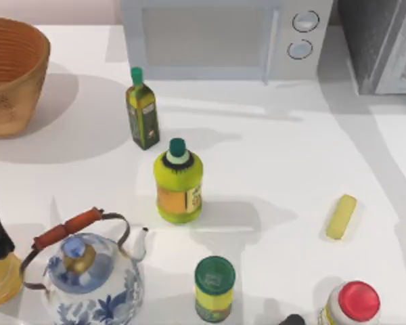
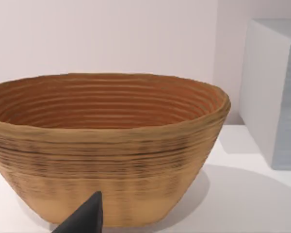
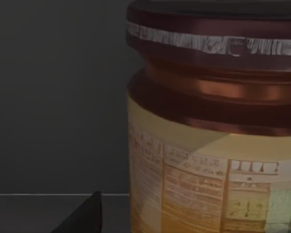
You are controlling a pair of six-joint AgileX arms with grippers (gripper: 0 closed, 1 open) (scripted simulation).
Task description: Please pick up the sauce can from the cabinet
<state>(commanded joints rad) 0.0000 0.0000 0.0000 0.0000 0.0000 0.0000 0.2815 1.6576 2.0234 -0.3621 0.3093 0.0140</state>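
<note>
Dark grey cabinet [image 3: 53, 97] interior: glossy maroon-rimmed cylindrical sauce can [image 3: 213, 145] close before my right gripper; jaw opening I cannot tell.

Wicker basket [image 1: 10, 74] far left; microwave [image 1: 223, 37] at back; yellow bottle [image 1: 178, 183] mid-table; blue-white kettle [image 1: 91, 274] near front.

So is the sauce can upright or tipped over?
Upright: in the right wrist view the sauce can stands with its maroon rim on top and label text level, against a dark wall.
</note>
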